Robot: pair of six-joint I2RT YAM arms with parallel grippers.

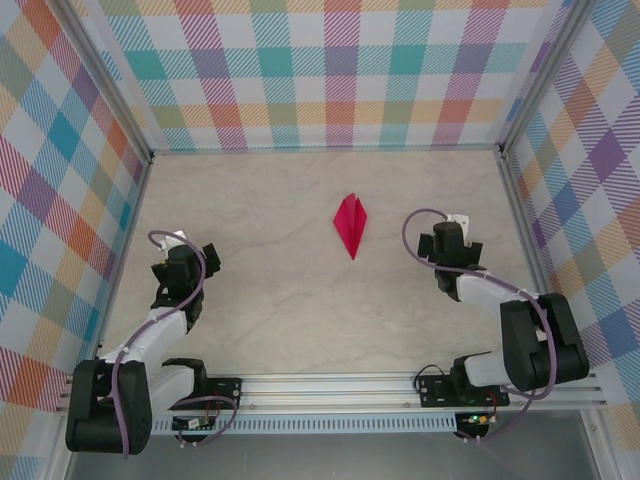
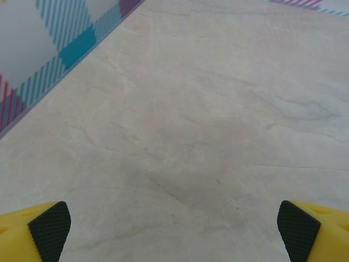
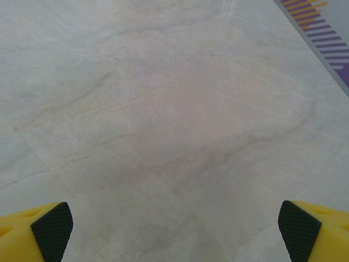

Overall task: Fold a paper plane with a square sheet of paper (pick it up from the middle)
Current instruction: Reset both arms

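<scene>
The paper plane [image 1: 350, 224] lies flat on the marble-look table [image 1: 260, 190], about mid-width and a bit toward the far wall. Its sharp point faces the near edge, where the arms are bolted. It sits between the two arms but well apart from both, with bare tabletop all around it.

The left gripper [image 2: 174, 230] has its jaws spread wide and nothing in them, and the right gripper [image 3: 175, 229] is the same – apart and holding nothing. Both hover over plain table.

Plaid walls [image 1: 330, 70] box in the left, back and right sides, and a metal rail [image 1: 400, 385] runs along the front by the bases.

In the wrist views the fingers are cut off at the bottom corners, so just yellow tips with black pads [image 2: 49, 229] show. From above the plane is small – one centre crease shows, but I can't make out the finer folds.
</scene>
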